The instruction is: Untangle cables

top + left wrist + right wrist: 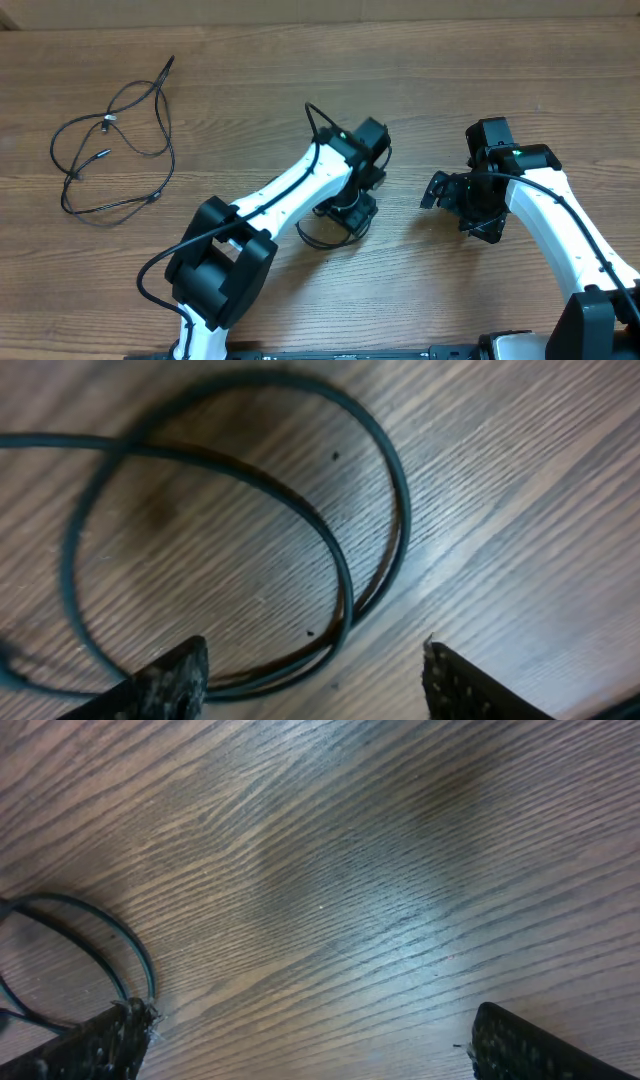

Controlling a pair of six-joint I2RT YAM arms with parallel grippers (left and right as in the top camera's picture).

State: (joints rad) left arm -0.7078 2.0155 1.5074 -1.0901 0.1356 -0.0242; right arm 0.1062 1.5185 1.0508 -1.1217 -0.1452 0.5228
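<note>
Thin black cables lie in loose loops at the far left of the table (72, 176), with a silvery plug (107, 122) among them. A separate black cable loop (305, 238) lies under my left gripper (350, 212). In the left wrist view this loop (402, 500) crosses itself on the wood, and its near edge runs between the open fingers (315, 660), which hold nothing. My right gripper (462, 205) is open and empty over bare wood (310, 1030). The same loop shows at the left edge of the right wrist view (133, 940).
The wooden table (300, 60) runs under everything. Thick black wires run along the white arms. The left arm's base (236, 355) and the right arm's base (590, 310) stand at the front edge.
</note>
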